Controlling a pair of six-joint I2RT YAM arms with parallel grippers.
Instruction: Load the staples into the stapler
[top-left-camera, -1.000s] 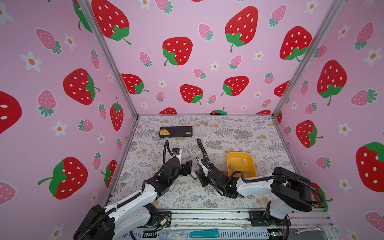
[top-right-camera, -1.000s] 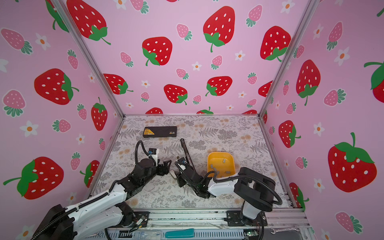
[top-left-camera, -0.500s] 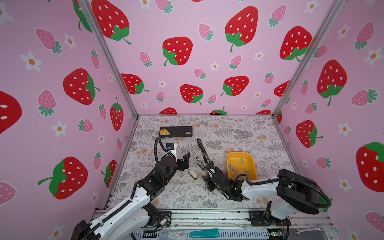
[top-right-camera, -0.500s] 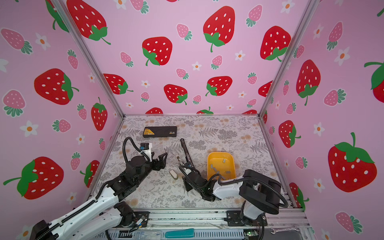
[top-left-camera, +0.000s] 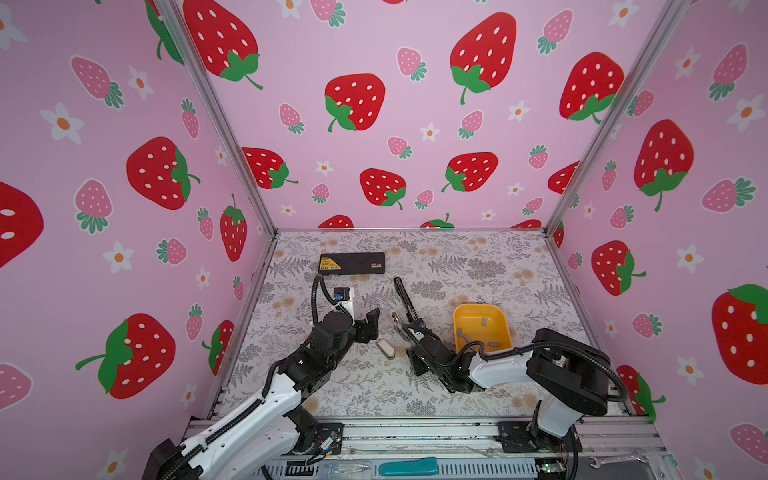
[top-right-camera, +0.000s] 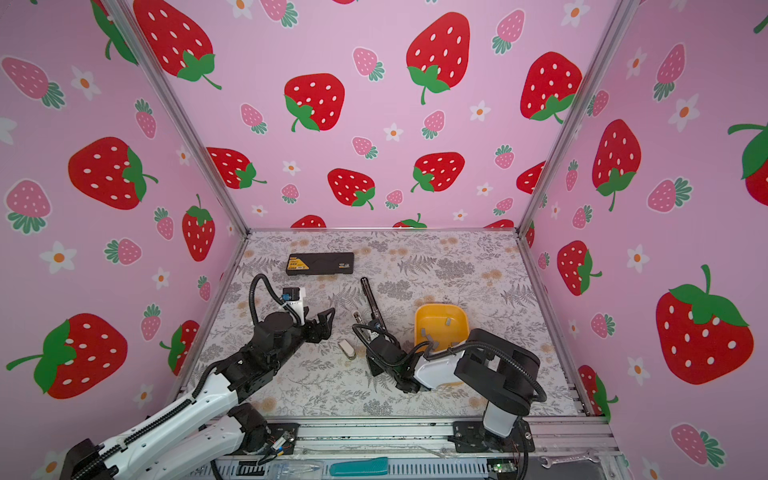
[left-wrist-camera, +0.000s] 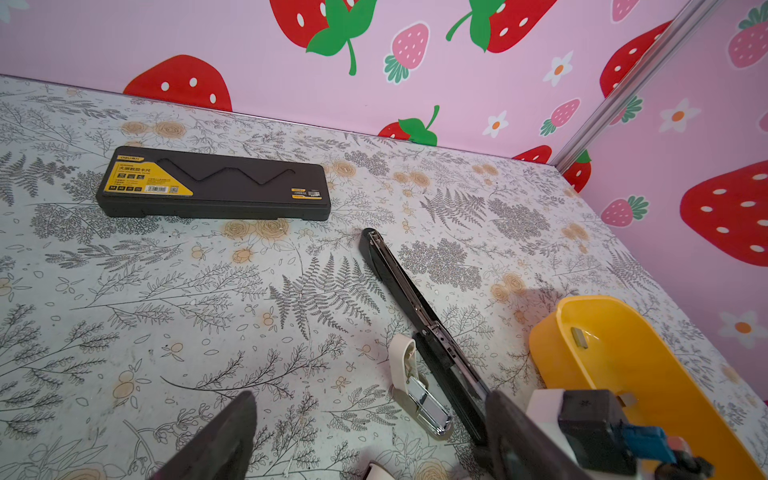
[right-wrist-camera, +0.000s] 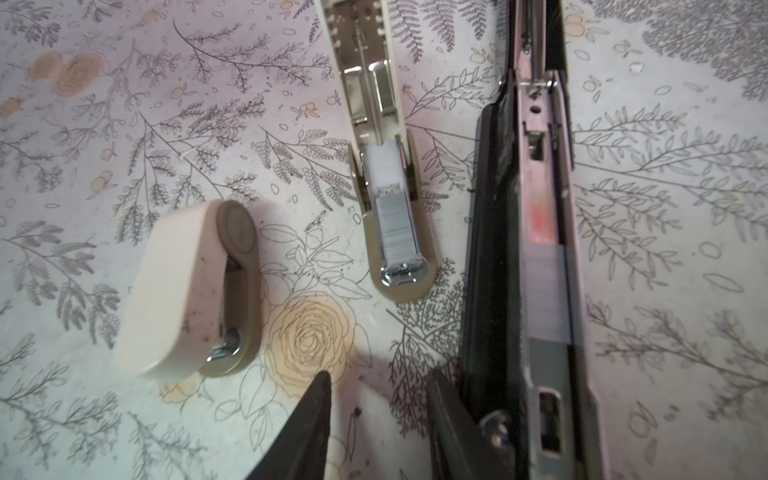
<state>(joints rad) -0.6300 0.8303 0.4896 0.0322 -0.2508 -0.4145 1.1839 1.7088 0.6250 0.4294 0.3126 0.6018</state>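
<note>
At the far left of the tabletop (top-left-camera: 519, 266) lies one black case (top-left-camera: 351, 263). Nearer, the left tool (top-left-camera: 370, 324) hovers with its fingers (left-wrist-camera: 224, 440) spread wide and nothing between them.

There are three staplers. Just right of that tool, one small white stapler (top-left-camera: 385, 349) lies shut on its side. Beyond it to the right, an open white stapler (left-wrist-camera: 415, 386) is folded out flat, and one staple strip (right-wrist-camera: 397, 226) sits in its channel at the near end. The strip's long axis runs near to far, following the channel. Right beside it, and roughly parallel, a long black stapler (top-left-camera: 404, 297) also lies open, its far end leaning slightly left. A second strip (right-wrist-camera: 544, 291) rests in its rail, lengthwise.

The right tool (right-wrist-camera: 379, 376) is low over the near ends of these two, its fingers apart and holding nothing.

At the right stands one yellow tray (top-left-camera: 500, 316). Four loose staples (top-left-camera: 483, 320) show in it, pointing different ways; the arm covers the near rim, so there may be more.
</note>
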